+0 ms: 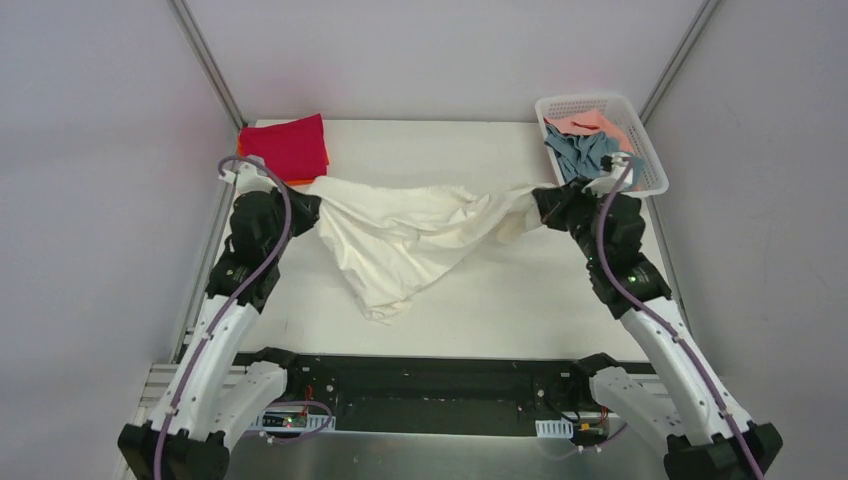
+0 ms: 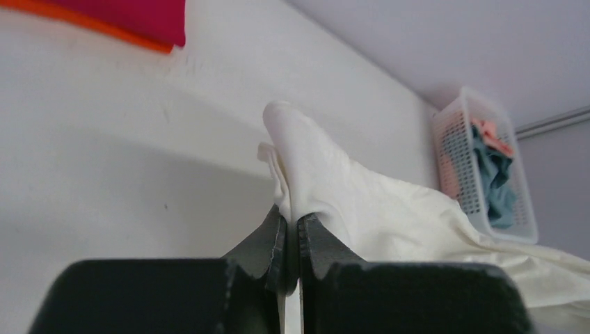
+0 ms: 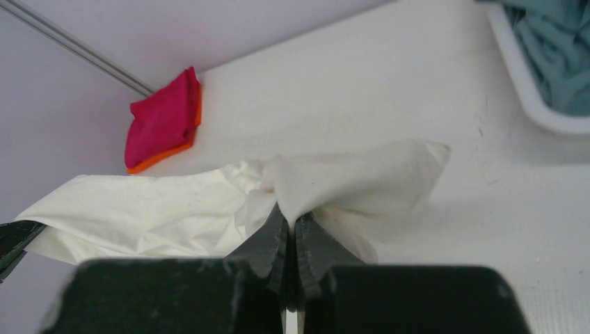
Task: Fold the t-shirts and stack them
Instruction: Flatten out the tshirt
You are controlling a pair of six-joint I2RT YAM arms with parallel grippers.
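Two end effectors hold one cream-white t-shirt stretched over the table, just left of the white mesh basket. Your left end effector and right end effector are each clamped tight on an upper corner, likely so the cloth hangs open for laying flat. Its lower point droops toward the table. Far left of the basket, a folded crimson t-shirt lies on an orange t-shirt. A grey-blue t-shirt and a salmon pink t-shirt wait inside the basket.
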